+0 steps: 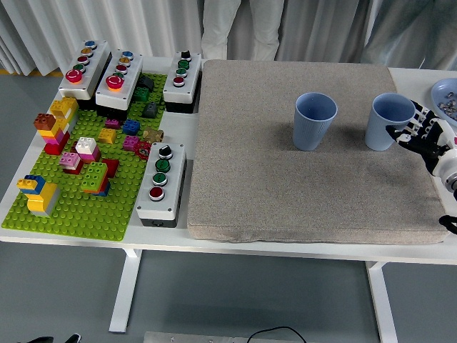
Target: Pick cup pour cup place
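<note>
- Nearest the front edge at about six o'clock, the grey mat (285,186) covers the middle and right of the white table (178,239), flat and bare at its near half.
- At eight o'clock, a green building-block baseplate (71,207) carries scattered coloured bricks; a white button box (161,183) sits just beside it, between baseplate and mat.
- Over at three o'clock, the right hand (423,136) comes in from the edge, fingers curled against the near right side of the right blue cup (389,121), touching it; whether the grip fully closes around it cannot be told, since the cup hides the far fingers.
- That right blue cup stands on the mat, leaning slightly.
- At one o'clock, the left blue cup (315,121) stands upright on the mat, well apart from the hand.
- Far right edge, a blue plate (443,89) peeks in, holding small bits.
- Eleven o'clock: three more button boxes (118,75) line the far side.
- Twelve o'clock, a person's legs (235,28) stand behind the table, in light trousers.
</note>
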